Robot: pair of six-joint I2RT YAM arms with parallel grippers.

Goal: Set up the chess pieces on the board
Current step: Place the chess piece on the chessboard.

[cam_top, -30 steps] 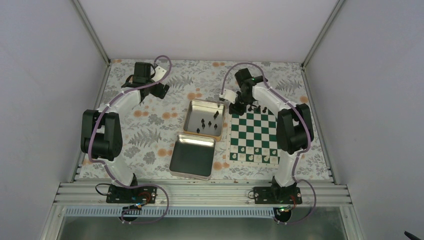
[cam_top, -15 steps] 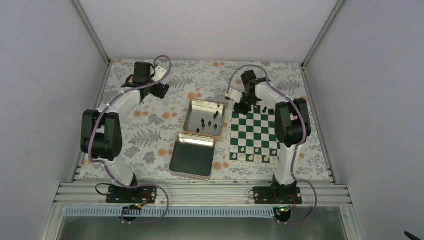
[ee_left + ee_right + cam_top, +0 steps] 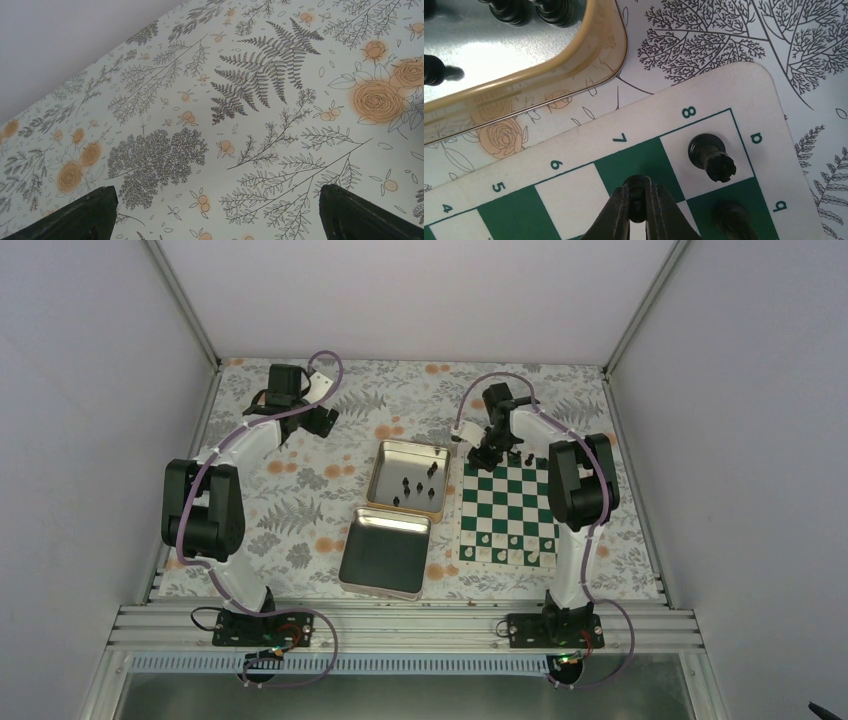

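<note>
Left hand — fingers spread fully wide, holding nothing, over the bare floral counter, well apart from the work.
Tin — mid-counter, several black chess pieces standing inside; a second tin lies nearer the arms.
Board — just right of the tins.
Right hand — pinched shut on one black piece, low over the seventh rank by the board's far-left corner.
Rook — just beside, on the corner square.
Hazard: fingers parting on release likely clip the rook, or the tiny piece tips if let go tilted or off-square.
</note>
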